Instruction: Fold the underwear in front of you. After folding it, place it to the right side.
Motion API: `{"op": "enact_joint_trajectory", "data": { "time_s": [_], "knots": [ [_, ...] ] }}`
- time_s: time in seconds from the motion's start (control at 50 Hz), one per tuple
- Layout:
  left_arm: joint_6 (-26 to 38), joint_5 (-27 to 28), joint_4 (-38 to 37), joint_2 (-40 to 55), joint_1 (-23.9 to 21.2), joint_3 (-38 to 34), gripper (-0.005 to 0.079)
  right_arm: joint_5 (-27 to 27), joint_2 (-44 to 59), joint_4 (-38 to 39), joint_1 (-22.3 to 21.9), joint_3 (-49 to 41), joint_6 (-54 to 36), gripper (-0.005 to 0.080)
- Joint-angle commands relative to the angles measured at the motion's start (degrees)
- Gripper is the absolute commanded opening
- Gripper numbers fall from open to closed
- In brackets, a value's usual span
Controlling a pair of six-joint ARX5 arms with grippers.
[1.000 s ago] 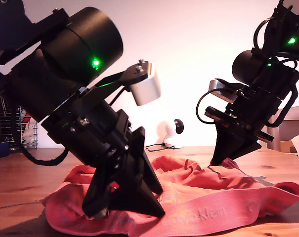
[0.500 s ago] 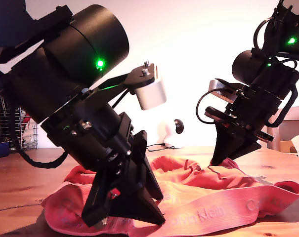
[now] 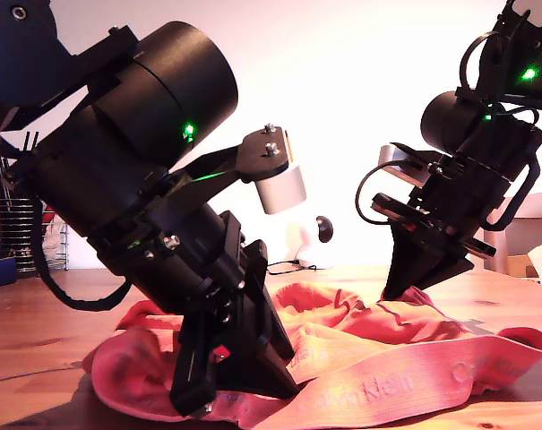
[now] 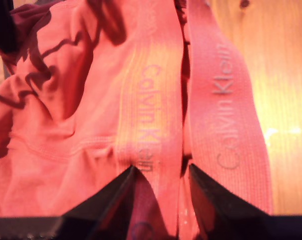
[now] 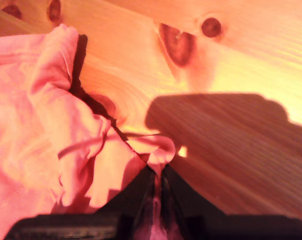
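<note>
The coral-red underwear (image 3: 387, 349) lies crumpled on the wooden table (image 3: 38, 331), its paler lettered waistband (image 3: 378, 390) toward the front. My first gripper (image 3: 239, 394), on the large near arm at the exterior view's left, presses down onto the front of the garment. In the first wrist view the underwear (image 4: 66, 125) fills the picture, and a fold of the waistband (image 4: 151, 100) runs between the fingers of my first gripper (image 4: 160, 172). My second gripper (image 3: 400, 291) stands at the garment's far edge. It (image 5: 158, 172) is shut on a small peak of the cloth (image 5: 31, 125).
A wire rack (image 3: 20, 242) stands at the exterior view's left edge. At the back of the table are a white device (image 3: 302, 242) and a black cable (image 3: 288, 266). A cardboard box (image 3: 530, 242) sits at the exterior view's right. Bare wood (image 5: 230, 75) lies beyond the second gripper.
The first arm has tilted and shifted slightly toward the exterior view's right, drawing the waistband with it. The garment's end at that view's left has bunched inward. The second arm has not moved.
</note>
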Motion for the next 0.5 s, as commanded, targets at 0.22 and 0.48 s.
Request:
{"op": "enact_joint_trajectory", "data": {
  "time_s": [0.22, 0.48],
  "knots": [
    [-0.1, 0.0, 2.6, 2.0, -0.5, -0.7, 0.0125, -0.4, 0.1, 0.4, 0.2, 0.8, 0.0, -0.0011],
    [0.2, -4.3, 3.3, 2.0, -0.5, -0.6, -0.0023, -0.4, 0.1, 0.4, 0.2, 0.8, 0.0, -0.0011]
  ]
}}
